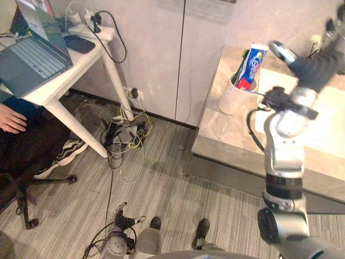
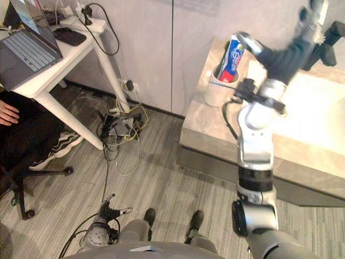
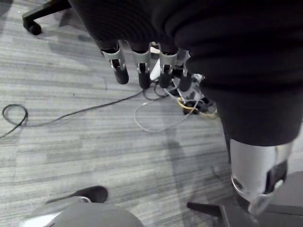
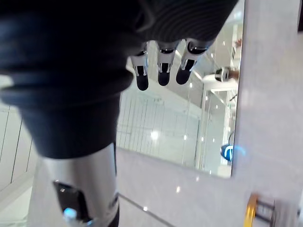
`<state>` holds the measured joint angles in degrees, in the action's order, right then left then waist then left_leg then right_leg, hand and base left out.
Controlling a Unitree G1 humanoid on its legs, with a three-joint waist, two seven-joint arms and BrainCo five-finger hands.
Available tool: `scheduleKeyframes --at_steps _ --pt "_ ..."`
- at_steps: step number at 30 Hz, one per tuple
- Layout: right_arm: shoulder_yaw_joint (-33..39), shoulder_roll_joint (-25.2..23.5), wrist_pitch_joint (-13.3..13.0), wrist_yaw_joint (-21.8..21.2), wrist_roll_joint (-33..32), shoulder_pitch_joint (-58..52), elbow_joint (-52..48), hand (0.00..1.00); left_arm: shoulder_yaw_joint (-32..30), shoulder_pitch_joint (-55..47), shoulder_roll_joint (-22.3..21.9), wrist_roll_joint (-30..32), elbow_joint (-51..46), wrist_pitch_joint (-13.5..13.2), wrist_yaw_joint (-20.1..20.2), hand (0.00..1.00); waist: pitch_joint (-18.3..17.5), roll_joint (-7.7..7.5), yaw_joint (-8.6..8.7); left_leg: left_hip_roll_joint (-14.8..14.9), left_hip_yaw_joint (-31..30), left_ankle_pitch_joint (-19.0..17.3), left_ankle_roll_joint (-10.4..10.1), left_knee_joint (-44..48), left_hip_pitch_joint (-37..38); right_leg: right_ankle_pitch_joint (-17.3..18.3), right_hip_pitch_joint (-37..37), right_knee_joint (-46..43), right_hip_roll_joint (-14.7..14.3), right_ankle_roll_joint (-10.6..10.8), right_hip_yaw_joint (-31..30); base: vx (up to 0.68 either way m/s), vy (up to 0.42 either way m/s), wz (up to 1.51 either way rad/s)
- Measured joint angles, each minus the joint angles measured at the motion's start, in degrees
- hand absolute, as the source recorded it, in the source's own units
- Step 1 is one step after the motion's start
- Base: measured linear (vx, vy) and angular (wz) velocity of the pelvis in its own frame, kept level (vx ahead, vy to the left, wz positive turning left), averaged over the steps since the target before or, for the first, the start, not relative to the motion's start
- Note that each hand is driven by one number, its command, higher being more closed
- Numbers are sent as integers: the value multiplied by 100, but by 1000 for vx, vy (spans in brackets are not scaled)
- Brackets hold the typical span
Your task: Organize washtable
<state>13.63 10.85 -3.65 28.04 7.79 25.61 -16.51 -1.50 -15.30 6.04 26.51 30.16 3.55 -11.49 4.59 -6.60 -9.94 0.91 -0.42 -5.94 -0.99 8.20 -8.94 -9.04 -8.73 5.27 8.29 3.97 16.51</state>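
The marble washtable (image 1: 221, 127) stands at the right, with a white basin (image 1: 323, 129) set in it. Near its left back corner a white cup (image 1: 233, 97) holds a blue and red toothpaste tube (image 1: 252, 65). My right hand (image 2: 304, 29) is raised high over the back of the counter, past the cup. Its fingers (image 4: 162, 71) are relaxed and hold nothing, pointing toward a wall mirror (image 4: 189, 118). My left hand (image 1: 123, 220) hangs low over the striped floor, fingers (image 3: 142, 71) straight and empty.
A white desk (image 1: 81, 62) with an open laptop (image 1: 32, 54) stands at the left. A person sits there, one hand (image 1: 12, 118) on the lap, on a wheeled chair (image 1: 27, 216). Cables and a power strip (image 1: 124, 132) lie under the desk.
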Motion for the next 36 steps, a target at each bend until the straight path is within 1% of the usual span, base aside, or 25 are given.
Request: scheduleKeyframes --at_steps 1,2,3,4,5,7,8,9,10,12,15,16,17,22,23,25,26,27,28,29,30,32,33,34,36 --pt "311 -89 2 -36 -39 -397 -46 0 -100 14 -16 2 180 41 20 0 -124 -13 81 -4 38 0 0 -34 26 21 -8 0 6 5 -21 10 13 -8" --pt "470 -113 3 -62 -124 -611 -106 0 -137 29 -17 3 265 58 34 0 -168 -12 124 -4 51 -1 0 -46 38 35 -8 1 5 20 -29 17 4 -13" --pt "802 -163 8 -73 -222 -1041 -212 0 -252 63 -39 41 427 88 75 0 -240 -14 181 -3 84 -1 0 -74 66 62 -14 1 2 13 -50 16 -6 -20" --pt "1157 -244 20 -83 -222 -1399 -255 0 -358 122 -72 105 586 124 90 0 -267 -10 251 9 150 -2 -2 -106 131 68 -6 2 -12 8 -112 9 -8 -23" --pt "1312 -293 34 -90 -220 -1561 -263 0 -391 131 -78 113 640 142 95 0 -293 2 305 14 172 -4 -3 -113 145 83 -7 2 -19 -13 -137 6 -12 -23" --pt "1701 -391 127 -92 -194 -2108 -336 0 -480 156 -90 216 834 169 131 0 -365 59 461 25 231 -7 -5 -147 193 108 -8 1 -33 -54 -186 8 -11 -21" --pt "1913 -436 197 -96 -147 -2548 -258 0 -542 177 -87 219 940 188 153 0 -411 74 488 41 298 -21 -26 -169 242 76 -16 0 -59 -8 -275 13 -13 -28" --pt "1968 -479 214 -92 -96 -2706 -165 0 -584 189 -86 220 1004 203 159 0 -449 77 497 48 326 -28 -34 -173 259 74 -25 1 -70 -4 -315 25 -21 -33" --pt "2050 -595 325 -92 82 -2956 73 0 -670 202 -86 220 1121 258 179 0 -497 88 543 64 360 -49 -44 -182 323 78 0 1 -88 -9 -360 21 -17 -21" --pt "2044 -812 526 -108 296 -3277 395 0 -762 205 -88 221 1278 285 195 0 -554 114 631 89 437 -85 -53 -180 392 87 37 9 -112 -20 -422 10 -7 -20" --pt "1988 -1176 656 -163 519 -3802 863 0 -794 235 -97 375 1397 326 199 0 -598 167 662 106 528 -125 -53 -175 450 117 48 34 -125 -61 -503 2 4 -19" --pt "1938 -1359 696 -205 516 -3980 1185 0 -828 256 -96 377 1491 349 196 0 -602 191 686 115 580 -134 -40 -176 505 117 91 38 -129 -61 -523 5 11 -17" --pt "1762 -1409 766 -245 515 -4152 1566 0 -881 252 -108 376 1575 374 184 0 -612 222 696 127 637 -159 -33 -180 567 118 126 40 -141 -60 -587 10 10 -22" --pt "1253 -1428 814 -541 502 -4637 2758 0 -984 279 -221 305 1758 413 66 0 -650 370 714 137 710 -197 -29 -191 695 140 219 41 -149 -33 -641 7 7 -8" --pt "1243 -1433 815 -582 463 -4678 2897 0 -1000 279 -236 286 1763 413 62 0 -637 385 714 139 713 -197 -29 -203 726 145 247 42 -152 -27 -640 0 0 0" --pt "1248 -1435 809 -733 424 -4709 3639 0 -1093 282 -273 63 1889 405 22 0 -649 391 706 156 717 -211 -51 -257 787 171 293 42 -172 -25 -634 0 0 0" --pt "1251 -1428 803 -803 383 -4691 3850 0 -1098 290 -272 -3 1923 402 14 0 -659 411 706 160 718 -215 -58 -277 787 174 292 42 -177 -29 -634 0 0 0" --pt "1265 -1402 800 -922 235 -4614 4387 0 -1101 297 -271 -124 1958 396 15 0 -658 408 703 168 719 -223 -72 -300 785 177 285 43 -186 -31 -633 0 0 0" --pt "1319 -1378 805 -1060 246 -4519 4958 0 -1105 300 -260 -175 1996 368 17 0 -655 408 701 176 718 -228 -79 -313 789 182 283 43 -195 -35 -630 0 0 0" --pt "1365 -1368 805 -1119 247 -4456 5276 0 -1109 314 -250 -252 2052 335 17 0 -656 411 700 180 717 -229 -81 -315 793 184 285 43 -199 -34 -629 0 0 0" --pt "1486 -1354 808 -1249 256 -4336 5893 0 -1199 370 -237 -374 2205 292 26 0 -654 415 696 184 710 -229 -83 -320 817 187 296 43 -205 -30 -628 31 -14 -1" --pt "1853 -1331 815 -1476 276 -4165 6672 0 -1331 411 -234 -603 2382 249 74 0 -653 417 694 184 679 -229 -83 -321 839 195 320 42 -205 -15 -609 40 -8 5" --pt "2074 -1309 825 -1549 298 -4111 6964 0 -1452 412 -256 -680 2418 240 97 0 -649 424 703 180 635 -229 -82 -326 851 193 353 42 -199 6 -571 51 -2 19" --pt "2347 -1294 903 -1654 288 -4099 7251 0 -1623 412 -268 -941 2502 215 131 0 -648 424 708 179 571 -232 -85 -347 889 224 420 42 -192 19 -502 60 -4 25" --pt "2478 -1279 989 -1769 231 -4112 7427 0 -1949 394 -280 -1296 2682 193 225 0 -640 428 721 177 456 -234 -87 -441 953 298 547 43 -187 45 -387 47 -4 26"
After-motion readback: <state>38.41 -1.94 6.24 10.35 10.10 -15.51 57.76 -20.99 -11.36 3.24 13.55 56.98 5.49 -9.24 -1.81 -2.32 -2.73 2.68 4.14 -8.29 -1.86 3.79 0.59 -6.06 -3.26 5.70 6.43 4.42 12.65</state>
